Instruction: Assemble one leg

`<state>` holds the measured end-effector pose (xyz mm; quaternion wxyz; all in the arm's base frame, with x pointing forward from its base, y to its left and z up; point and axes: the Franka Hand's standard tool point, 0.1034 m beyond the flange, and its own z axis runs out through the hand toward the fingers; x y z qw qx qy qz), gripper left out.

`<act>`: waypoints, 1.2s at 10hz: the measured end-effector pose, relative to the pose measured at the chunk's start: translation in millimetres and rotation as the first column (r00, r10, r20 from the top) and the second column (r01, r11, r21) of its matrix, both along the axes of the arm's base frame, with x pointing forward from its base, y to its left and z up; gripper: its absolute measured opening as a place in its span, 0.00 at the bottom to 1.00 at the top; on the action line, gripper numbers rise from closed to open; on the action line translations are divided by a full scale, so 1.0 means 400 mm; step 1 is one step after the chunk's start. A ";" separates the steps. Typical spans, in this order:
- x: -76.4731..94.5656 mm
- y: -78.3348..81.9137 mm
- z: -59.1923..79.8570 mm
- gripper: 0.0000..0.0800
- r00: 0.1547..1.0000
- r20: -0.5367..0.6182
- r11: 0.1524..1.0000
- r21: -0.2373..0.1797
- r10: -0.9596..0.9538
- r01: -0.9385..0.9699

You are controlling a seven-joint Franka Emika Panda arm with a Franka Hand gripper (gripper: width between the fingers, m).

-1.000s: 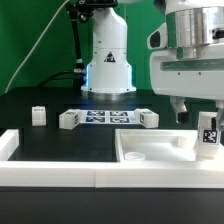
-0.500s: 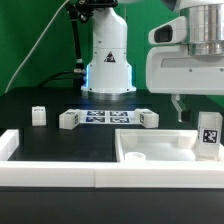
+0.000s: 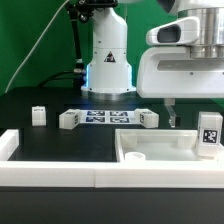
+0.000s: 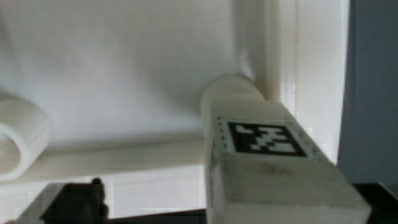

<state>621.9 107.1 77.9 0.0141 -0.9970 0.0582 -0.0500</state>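
One leg, a short white post with a square tag, stands upright at the corner of the large white panel on the exterior view's right. It fills the wrist view against the panel's raised rim. My gripper hangs just above the panel, its fingers on either side of this leg, open and holding nothing. Two dark fingertips show in the wrist view, one on each side of the leg. Three more legs lie on the black table.
The marker board lies between the loose legs, in front of the robot base. A white raised wall runs along the table's front edge. A round socket sits in the panel; it also shows in the wrist view.
My gripper has turned in place. The leg has stayed in place at the panel's corner.
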 end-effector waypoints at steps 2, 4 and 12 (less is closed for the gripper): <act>0.000 0.000 0.000 0.48 1.000 0.000 1.000 0.000 0.000 0.000; 0.000 0.000 -0.001 0.36 1.000 -0.001 1.000 0.003 -0.029 0.029; -0.013 0.024 -0.011 0.36 0.674 -0.046 0.665 0.119 -0.738 0.737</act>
